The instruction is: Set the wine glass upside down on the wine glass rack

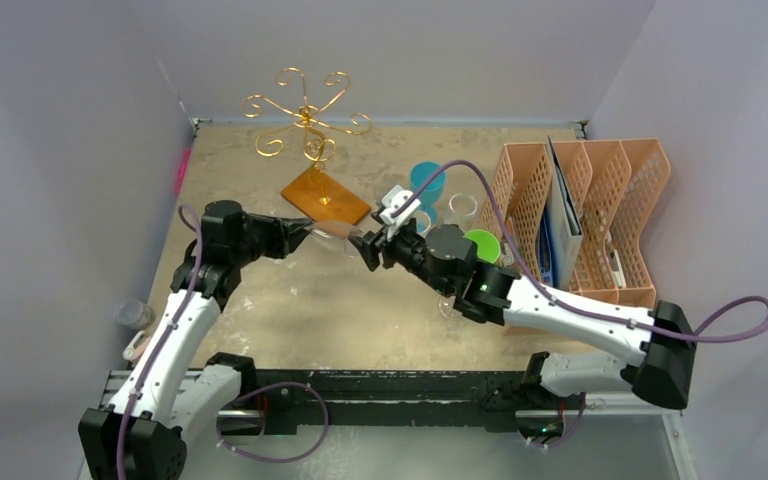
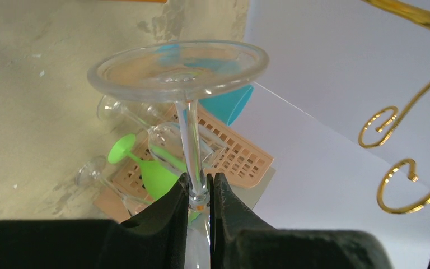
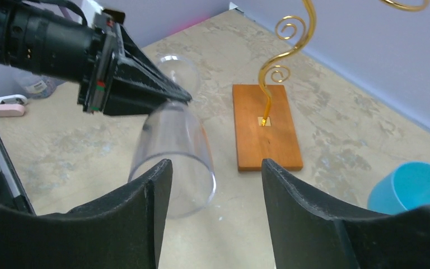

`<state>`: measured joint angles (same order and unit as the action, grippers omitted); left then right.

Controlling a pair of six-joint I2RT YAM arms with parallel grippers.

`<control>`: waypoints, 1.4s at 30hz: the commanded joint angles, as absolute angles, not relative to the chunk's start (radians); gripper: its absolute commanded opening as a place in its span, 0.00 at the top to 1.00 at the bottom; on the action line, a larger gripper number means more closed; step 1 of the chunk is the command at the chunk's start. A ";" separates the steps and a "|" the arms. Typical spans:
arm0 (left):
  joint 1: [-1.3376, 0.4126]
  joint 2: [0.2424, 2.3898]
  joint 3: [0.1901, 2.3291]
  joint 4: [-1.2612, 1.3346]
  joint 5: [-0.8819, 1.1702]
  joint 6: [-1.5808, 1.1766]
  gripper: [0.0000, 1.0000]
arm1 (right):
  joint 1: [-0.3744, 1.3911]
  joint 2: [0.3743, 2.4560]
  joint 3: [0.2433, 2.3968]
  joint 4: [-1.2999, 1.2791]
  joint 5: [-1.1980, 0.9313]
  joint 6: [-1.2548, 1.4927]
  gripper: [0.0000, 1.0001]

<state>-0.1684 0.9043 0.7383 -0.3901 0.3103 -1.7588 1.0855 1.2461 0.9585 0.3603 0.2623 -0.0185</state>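
Left fingers clamped on the wine glass stem at lower centre, right fingers released; I'd grip only the stem, since it looks thin, slick, fragile and light.

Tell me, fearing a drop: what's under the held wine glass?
Bare table and the wooden base's near corner beneath the wine glass bowl. The left gripper covers what's under the stem.
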 commanded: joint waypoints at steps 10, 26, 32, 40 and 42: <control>0.041 0.816 0.833 -0.270 0.173 -0.926 1.00 | 1.086 0.891 0.835 0.106 0.306 0.189 0.35; 0.041 0.968 1.145 -0.304 -0.024 -0.244 1.00 | 1.086 0.934 0.911 0.020 0.250 0.200 0.34; 0.076 1.035 1.161 -0.184 0.106 -0.089 1.00 | 1.086 0.929 0.892 0.066 0.245 0.220 0.34; 0.150 1.183 1.180 -0.029 0.469 0.043 1.00 | 1.086 0.966 0.926 0.030 0.212 0.233 0.35; 0.160 1.160 1.121 0.093 0.561 0.104 1.00 | 1.084 0.965 0.925 0.037 0.203 0.237 0.35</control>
